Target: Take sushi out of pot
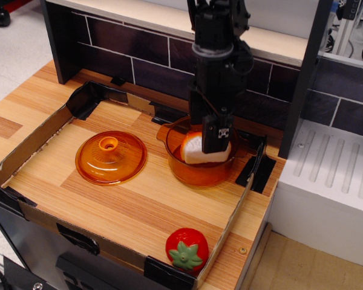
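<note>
The sushi [192, 150], a white rice piece with an orange top, lies inside the transparent amber pot [196, 174] at the back right of the tray. My black gripper [213, 141] has come down from above into the pot and straddles the sushi. One finger [217, 134] stands in front of the sushi's right half and hides it. The other finger shows above and behind the sushi, at its left. The jaws stand apart, and the sushi still rests in the pot.
The orange domed lid [111, 157] with a knob lies left of the pot. A red strawberry [187, 249] sits at the tray's front right corner. Low cardboard walls [30, 145] ring the wooden tray. A dark tiled wall [127, 51] stands behind, and a white block [333, 181] to the right.
</note>
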Action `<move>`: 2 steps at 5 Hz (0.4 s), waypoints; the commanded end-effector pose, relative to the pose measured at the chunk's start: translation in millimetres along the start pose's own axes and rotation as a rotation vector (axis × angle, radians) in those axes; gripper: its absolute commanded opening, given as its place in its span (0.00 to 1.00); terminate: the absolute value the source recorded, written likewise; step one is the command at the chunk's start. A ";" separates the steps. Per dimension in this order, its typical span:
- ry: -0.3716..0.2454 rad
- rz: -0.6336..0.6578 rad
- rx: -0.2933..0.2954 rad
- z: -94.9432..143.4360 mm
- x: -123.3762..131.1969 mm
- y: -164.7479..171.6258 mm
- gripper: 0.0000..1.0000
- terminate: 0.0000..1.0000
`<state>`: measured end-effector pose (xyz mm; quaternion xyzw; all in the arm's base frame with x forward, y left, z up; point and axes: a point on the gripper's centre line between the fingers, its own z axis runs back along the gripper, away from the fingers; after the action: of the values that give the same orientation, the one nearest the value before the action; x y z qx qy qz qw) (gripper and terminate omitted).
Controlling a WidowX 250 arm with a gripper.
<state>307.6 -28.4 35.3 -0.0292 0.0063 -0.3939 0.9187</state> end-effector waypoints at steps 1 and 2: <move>-0.006 -0.022 0.043 -7.2 -1.9 -5.2 1.00 0.00; -0.001 -0.029 0.057 -13.2 -2.2 -7.2 1.00 0.00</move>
<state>303.3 -30.8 14.8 -0.0087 0.0076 -0.4007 0.9161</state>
